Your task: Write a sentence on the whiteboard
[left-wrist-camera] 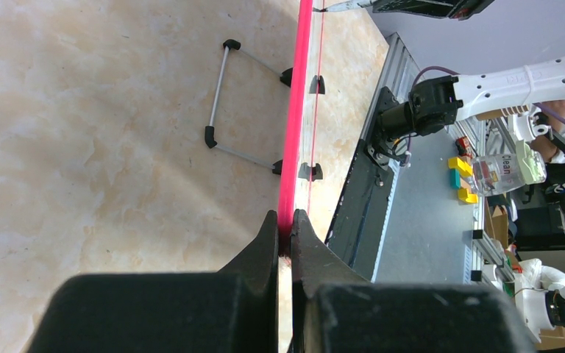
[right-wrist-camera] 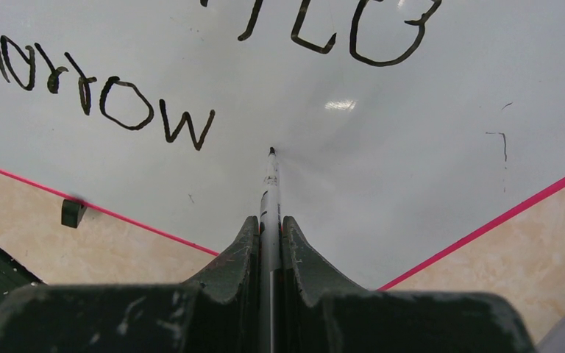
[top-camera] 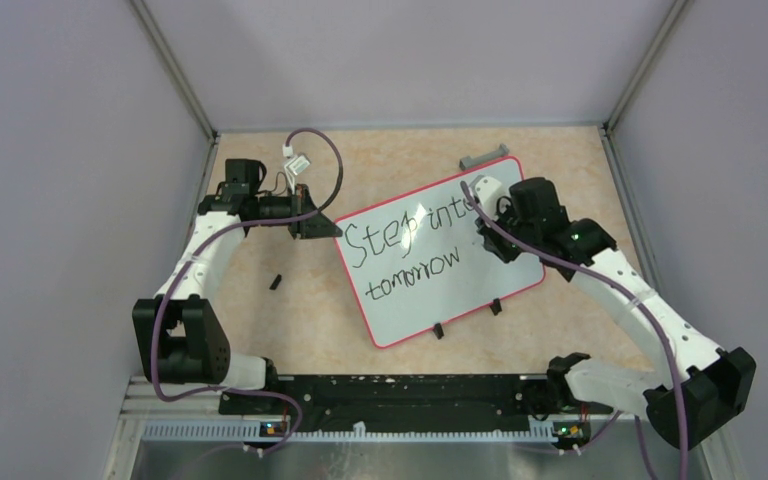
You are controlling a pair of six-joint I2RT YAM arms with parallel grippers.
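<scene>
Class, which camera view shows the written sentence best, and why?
The top external view: both lines of the sentence show on the whiteboard, nearly whole. The right wrist view catches only fragments near the marker. The left wrist view sees the board edge-on, with no lettering.

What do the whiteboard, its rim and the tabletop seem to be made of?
The whiteboard: smooth glossy white sheet, probably coated plastic or melamine; lamp glare shows on it. Its rim: thin bright pink, likely plastic. The tabletop: beige marbled pattern, duller sheen, perhaps laminate or stone; unclear which.
</scene>
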